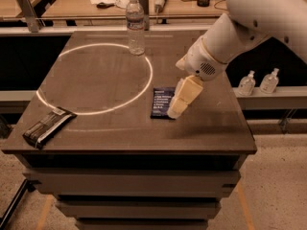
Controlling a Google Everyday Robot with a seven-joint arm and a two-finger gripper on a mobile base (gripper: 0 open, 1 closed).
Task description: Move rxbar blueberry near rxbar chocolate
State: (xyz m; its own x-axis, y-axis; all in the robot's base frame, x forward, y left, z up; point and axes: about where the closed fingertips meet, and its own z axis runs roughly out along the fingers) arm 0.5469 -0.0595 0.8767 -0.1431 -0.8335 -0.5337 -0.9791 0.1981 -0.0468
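The rxbar blueberry (162, 102), a flat navy-blue wrapper with white text, lies on the dark table (211, 128) just right of its middle. The rxbar chocolate (48, 126), a black-brown wrapper with a pale stripe, lies near the table's front left corner. My gripper (181, 101), with cream-coloured fingers pointing down, hangs over the right edge of the blueberry bar and covers part of it. The white arm reaches in from the upper right.
A clear water bottle (135, 27) stands at the back of the table, on a bright ring of light (72, 51) that covers the left half. Two small bottles (259, 82) stand on a shelf to the right. A cluttered desk (62, 4) lies behind.
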